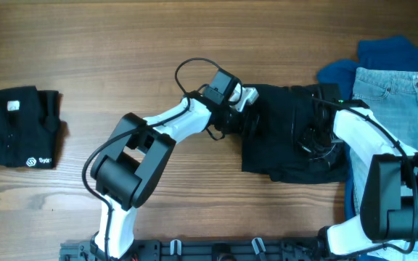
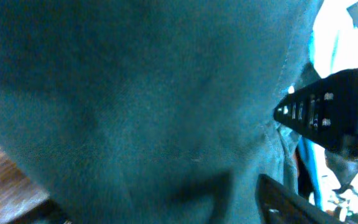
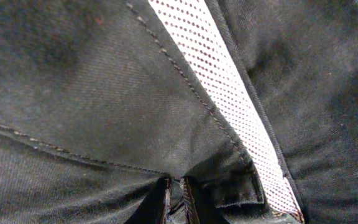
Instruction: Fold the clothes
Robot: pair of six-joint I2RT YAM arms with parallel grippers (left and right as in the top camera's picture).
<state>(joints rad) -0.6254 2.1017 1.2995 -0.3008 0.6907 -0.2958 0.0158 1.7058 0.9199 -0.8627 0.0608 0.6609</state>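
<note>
The black shorts lie bunched right of the table's centre. My left gripper is at their left edge. In the left wrist view the cloth fills the frame, and the left gripper stands open with its fingers wide apart against the cloth. My right gripper is pressed into the shorts' right part. In the right wrist view the right gripper is shut on a fold of the black shorts, beside a white mesh strip.
A folded black garment with a white logo lies at the far left. Light-blue jeans lie at the right edge over a blue garment. Part of the right arm shows in the left wrist view.
</note>
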